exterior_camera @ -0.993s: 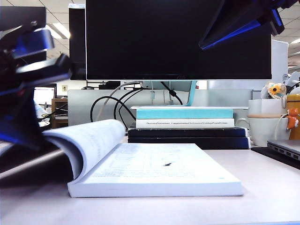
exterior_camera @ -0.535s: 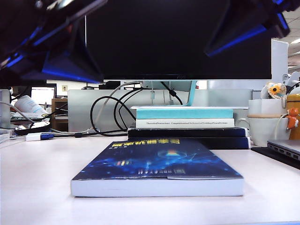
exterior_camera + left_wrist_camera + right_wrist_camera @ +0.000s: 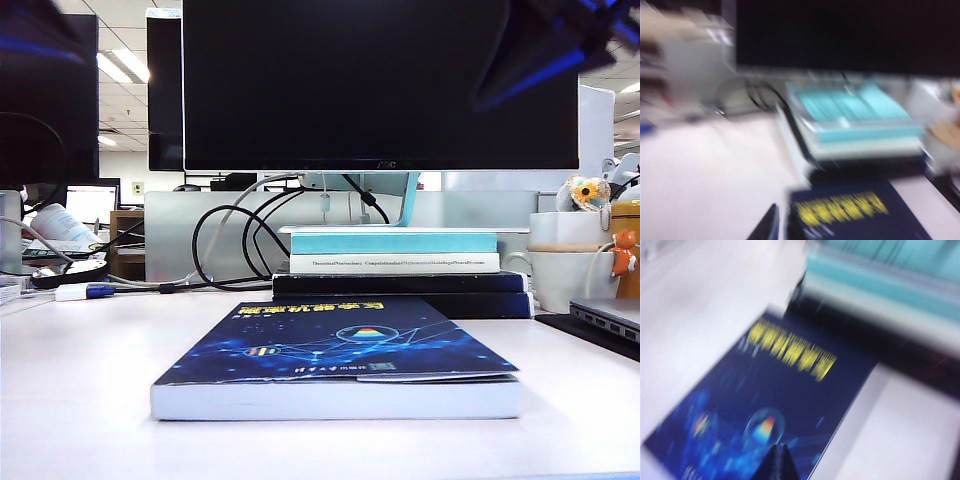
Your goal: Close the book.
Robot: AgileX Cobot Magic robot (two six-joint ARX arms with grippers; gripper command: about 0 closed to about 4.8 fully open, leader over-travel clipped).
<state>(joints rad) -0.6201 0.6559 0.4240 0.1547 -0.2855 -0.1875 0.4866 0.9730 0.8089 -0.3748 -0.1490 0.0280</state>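
The book (image 3: 345, 360) lies shut and flat on the white table (image 3: 70, 400), its dark blue cover with the rainbow triangle and yellow title facing up. My left arm (image 3: 40, 90) is raised at the upper left of the exterior view, away from the book. The blurred left wrist view shows both dark fingertips close together beside the book's title end (image 3: 840, 210), so the left gripper is nearly shut. My right arm (image 3: 545, 50) hangs blurred at the upper right. The right gripper (image 3: 777, 460) hovers over the cover (image 3: 755, 405) with its tips together and nothing held.
Behind the book, a stack of teal, white and navy books (image 3: 395, 265) sits under a large black monitor (image 3: 380, 80). Black cables (image 3: 230, 240) loop at back left. White cups (image 3: 565, 265) and a laptop corner (image 3: 605, 320) stand at the right.
The book went from open, with its left pages curled up at my left gripper, to shut with the cover flat. The left arm rose and drew off to the upper left.
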